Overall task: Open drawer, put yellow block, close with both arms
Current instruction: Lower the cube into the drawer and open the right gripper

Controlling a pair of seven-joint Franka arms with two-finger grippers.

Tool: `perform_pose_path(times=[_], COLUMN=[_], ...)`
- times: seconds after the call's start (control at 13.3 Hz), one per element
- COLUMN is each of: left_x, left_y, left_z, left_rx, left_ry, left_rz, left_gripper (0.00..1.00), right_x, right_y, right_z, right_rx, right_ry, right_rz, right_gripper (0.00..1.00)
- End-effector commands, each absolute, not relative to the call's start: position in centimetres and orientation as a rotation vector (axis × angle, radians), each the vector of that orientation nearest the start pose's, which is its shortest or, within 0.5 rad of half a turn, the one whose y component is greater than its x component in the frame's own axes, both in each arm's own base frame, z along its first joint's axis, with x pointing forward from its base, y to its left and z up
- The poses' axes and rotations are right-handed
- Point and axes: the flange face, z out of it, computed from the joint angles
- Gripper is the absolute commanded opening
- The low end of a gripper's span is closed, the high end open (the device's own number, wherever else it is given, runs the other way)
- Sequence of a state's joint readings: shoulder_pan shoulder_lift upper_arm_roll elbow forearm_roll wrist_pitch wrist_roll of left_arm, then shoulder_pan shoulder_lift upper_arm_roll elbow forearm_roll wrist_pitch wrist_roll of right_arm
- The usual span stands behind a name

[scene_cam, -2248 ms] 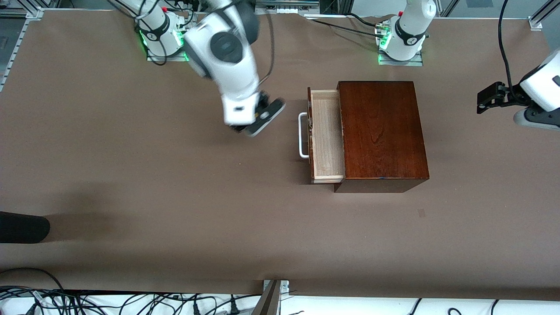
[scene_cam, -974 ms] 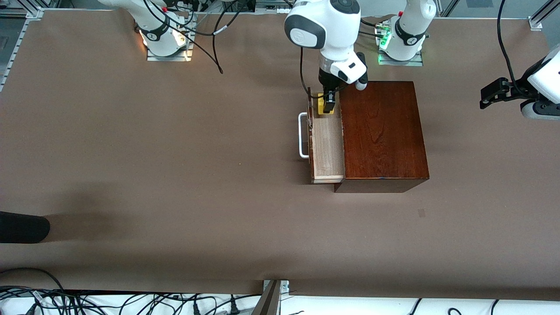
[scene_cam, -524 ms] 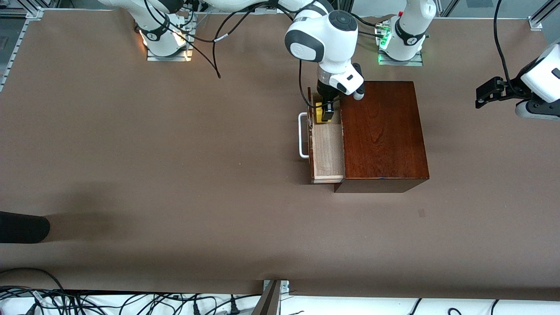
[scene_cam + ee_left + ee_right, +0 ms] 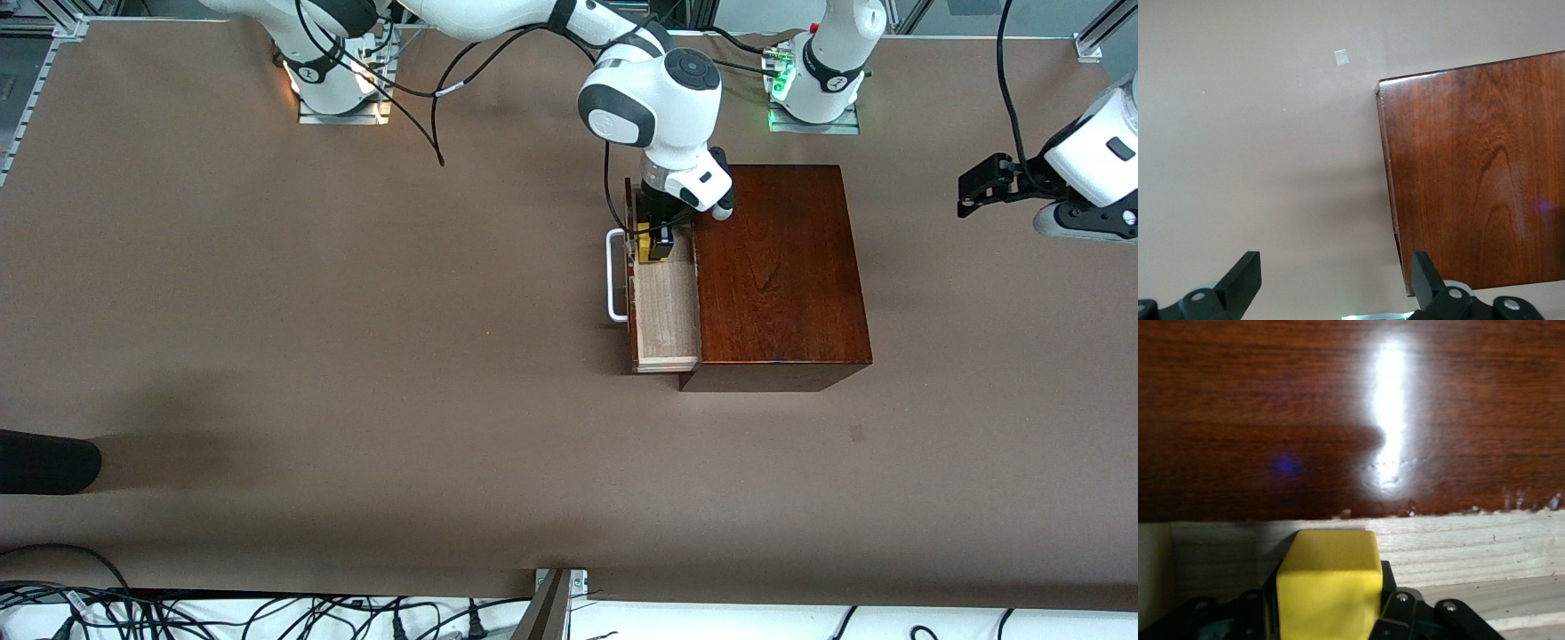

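Yellow block (image 4: pixel 644 243) has dropped lower into the open drawer (image 4: pixel 665 307), right gripper (image 4: pixel 655 244) still pinching it; release next. Left gripper (image 4: pixel 978 187), spread, waits near the table's end edge.

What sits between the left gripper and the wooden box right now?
Only bare tabletop, by the front view: the left gripper waits open toward the left arm's end of the table, apart from the wooden box.

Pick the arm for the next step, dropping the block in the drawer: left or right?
Right. The right gripper is shut on the block and sits over the open drawer, so it likely only needs to release. The left gripper is open, waiting over the table's left-arm end beside the box.
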State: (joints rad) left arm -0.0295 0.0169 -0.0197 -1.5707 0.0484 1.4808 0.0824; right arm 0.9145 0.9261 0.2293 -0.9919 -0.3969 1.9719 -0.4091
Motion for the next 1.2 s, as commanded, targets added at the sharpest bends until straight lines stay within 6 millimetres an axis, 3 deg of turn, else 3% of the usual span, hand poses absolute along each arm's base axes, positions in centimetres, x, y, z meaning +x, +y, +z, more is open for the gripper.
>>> perform_pose_path(times=[0.0,0.07,0.3,0.45,0.67,0.82,0.97,1.12], left_x=[54.3,54.3,54.3,54.3,54.3,54.3,54.3,54.3], left_y=[-2.7,-2.7,-2.7,-2.8,-3.3,-3.2,-3.2,-3.1], left_z=[61.6,61.6,61.6,61.6,61.6,61.7,61.8,61.8], left_rx=[-3.103,-3.103,-3.101,-3.101,-3.098,-3.099,-3.097,-3.099], left_ry=[0.198,0.198,0.198,0.202,0.216,0.214,0.214,0.214], left_rz=[0.165,0.163,0.163,0.160,0.160,0.155,0.157,0.155], left_gripper=[1.00,1.00,1.00,1.00,1.00,1.00,1.00,1.00], right_x=[41.4,41.5,41.3,41.8,42.8,45.2,50.1,56.5], right_y=[67.6,67.5,67.3,66.8,64.6,60.6,54.7,46.0], right_z=[30.2,30.3,31.9,36.9,46.7,52.6,56.9,59.7], right_rx=[2.057,2.058,2.094,2.177,2.303,2.416,2.570,2.759], right_ry=[2.135,2.134,2.126,2.114,2.092,2.033,1.926,1.774], right_rz=[0.213,0.210,0.175,0.204,0.299,0.327,0.391,0.411], right_gripper=[0.42,0.99,1.00,1.00,1.00,1.00,1.00,1.00])
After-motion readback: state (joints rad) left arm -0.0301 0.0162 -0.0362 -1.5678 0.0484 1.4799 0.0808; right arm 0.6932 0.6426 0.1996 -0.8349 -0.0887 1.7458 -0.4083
